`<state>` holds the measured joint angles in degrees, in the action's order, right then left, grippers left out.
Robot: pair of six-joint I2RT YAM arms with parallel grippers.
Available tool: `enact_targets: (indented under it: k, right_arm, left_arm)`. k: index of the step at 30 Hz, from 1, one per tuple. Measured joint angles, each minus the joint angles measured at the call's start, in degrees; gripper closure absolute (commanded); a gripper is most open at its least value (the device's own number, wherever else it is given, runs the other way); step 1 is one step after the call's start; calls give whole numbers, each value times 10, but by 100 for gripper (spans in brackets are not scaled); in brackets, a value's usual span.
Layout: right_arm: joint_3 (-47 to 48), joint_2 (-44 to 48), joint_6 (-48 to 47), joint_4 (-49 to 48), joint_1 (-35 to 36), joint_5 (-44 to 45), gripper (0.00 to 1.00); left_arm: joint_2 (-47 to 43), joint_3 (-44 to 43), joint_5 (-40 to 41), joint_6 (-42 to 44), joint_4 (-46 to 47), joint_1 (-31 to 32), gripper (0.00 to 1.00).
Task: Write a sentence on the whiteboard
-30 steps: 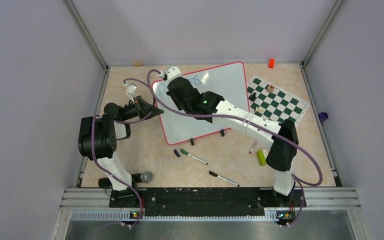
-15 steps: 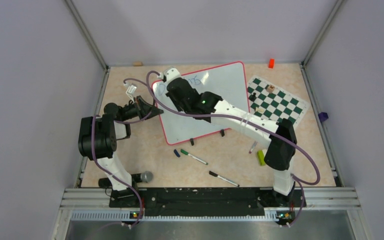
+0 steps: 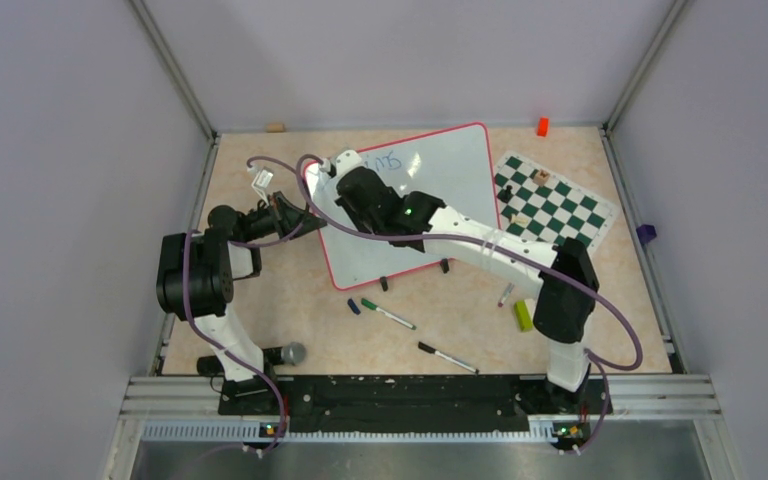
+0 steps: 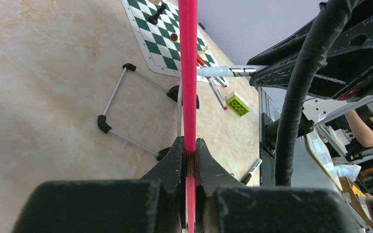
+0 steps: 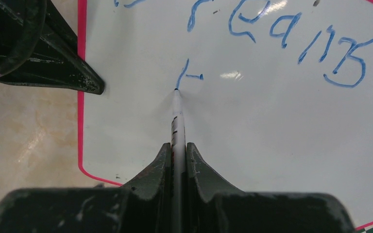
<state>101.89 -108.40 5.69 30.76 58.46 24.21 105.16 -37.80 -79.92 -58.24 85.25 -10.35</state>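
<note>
Whiteboard [image 3: 452, 192], 1, pinched by left claw [image 4: 190, 145]; right claw [image 5: 177, 148] holds 1 marker [image 5: 177, 112].

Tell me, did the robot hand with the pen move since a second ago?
Yes. Seen from above, the right gripper, holding the marker, slid toward the near side, away from the far red edge of the whiteboard.

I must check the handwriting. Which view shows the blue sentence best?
The right wrist view: the sentence fills the top of the picture, large and sharp, with a lower stroke at the marker tip. The top external view shows only tiny blue marks. The left wrist view sees the whiteboard edge-on, no writing.
</note>
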Motion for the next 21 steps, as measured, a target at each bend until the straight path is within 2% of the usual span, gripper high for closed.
enact_targets:
  k: [21]
  right_arm:
    - [-22, 12, 2, 2, -2, -7, 100]
  left_arm:
    - [0, 0, 0, 3, 1, 0, 100]
